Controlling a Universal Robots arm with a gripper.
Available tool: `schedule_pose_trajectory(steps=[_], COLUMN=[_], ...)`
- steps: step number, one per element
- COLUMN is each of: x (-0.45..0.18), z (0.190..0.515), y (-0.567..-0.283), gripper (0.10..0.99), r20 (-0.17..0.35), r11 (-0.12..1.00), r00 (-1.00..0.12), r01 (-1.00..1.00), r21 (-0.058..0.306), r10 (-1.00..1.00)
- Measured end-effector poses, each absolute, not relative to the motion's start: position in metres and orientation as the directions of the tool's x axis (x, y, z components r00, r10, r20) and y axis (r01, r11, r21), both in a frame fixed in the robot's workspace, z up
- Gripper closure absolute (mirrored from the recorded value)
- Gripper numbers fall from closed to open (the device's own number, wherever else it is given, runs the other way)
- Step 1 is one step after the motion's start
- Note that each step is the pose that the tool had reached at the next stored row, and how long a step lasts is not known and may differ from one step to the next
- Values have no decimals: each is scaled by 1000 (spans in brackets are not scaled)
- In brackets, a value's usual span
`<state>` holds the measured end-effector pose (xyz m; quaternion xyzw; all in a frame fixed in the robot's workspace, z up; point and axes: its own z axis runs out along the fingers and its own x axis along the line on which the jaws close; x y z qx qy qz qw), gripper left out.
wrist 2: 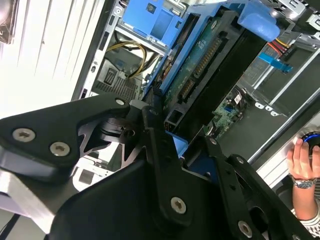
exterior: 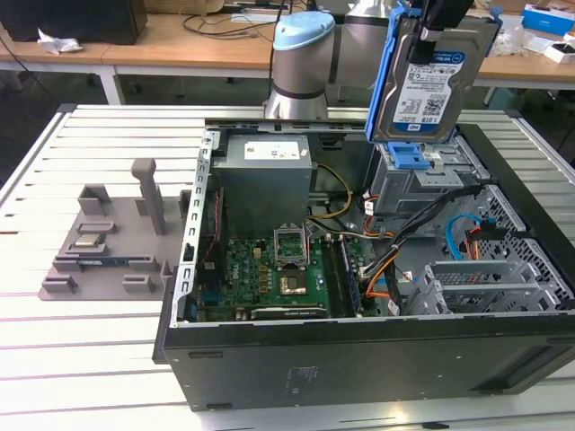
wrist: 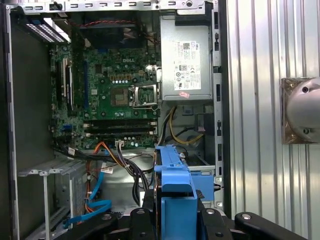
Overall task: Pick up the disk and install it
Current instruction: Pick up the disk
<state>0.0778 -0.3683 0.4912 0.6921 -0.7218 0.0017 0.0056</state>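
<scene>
The gripper (wrist 2: 182, 150) was clamped on the disk (exterior: 427, 76), with one black finger (wrist 2: 155, 145) set against each broad face of the drive. In the exterior view, the disk hung clear of the open computer case (exterior: 359, 359), standing on edge with its blue-and-white label facing the camera and its long axis slightly tilted. It was located at the exterior view's right end of the case, above the blue bracket (exterior: 409, 157) seated in the drive cage (exterior: 422, 184); contact between disk and bracket could not be determined. The second wrist view showed the disk edge-on, with its green circuit board (wrist 2: 200, 65) and connector row exposed. The first wrist view looked down past the blue frame of the disk into the case, where the motherboard (wrist: 115, 95), the grey power supply (wrist: 186, 60) and a bundle of orange, blue and black cables (wrist: 107, 160) were visible. The case lay on its side on a slatted white table (exterior: 90, 162). A grey fixture (exterior: 108, 242) stood on the table just beside the case, on the exterior view's left. The arm (exterior: 301, 63) rose behind the case. A person's hand (wrist 2: 302, 160) rested beyond the case edge in the second wrist view.
</scene>
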Motion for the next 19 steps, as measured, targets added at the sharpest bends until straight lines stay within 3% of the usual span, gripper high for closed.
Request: schedule_pose_trajectory(steps=[19], x=[78], z=[490], y=[-380], gripper=[722], r20=[14], r11=[42], r00=[-42], r01=[-999], r21=[5], r10=[-999])
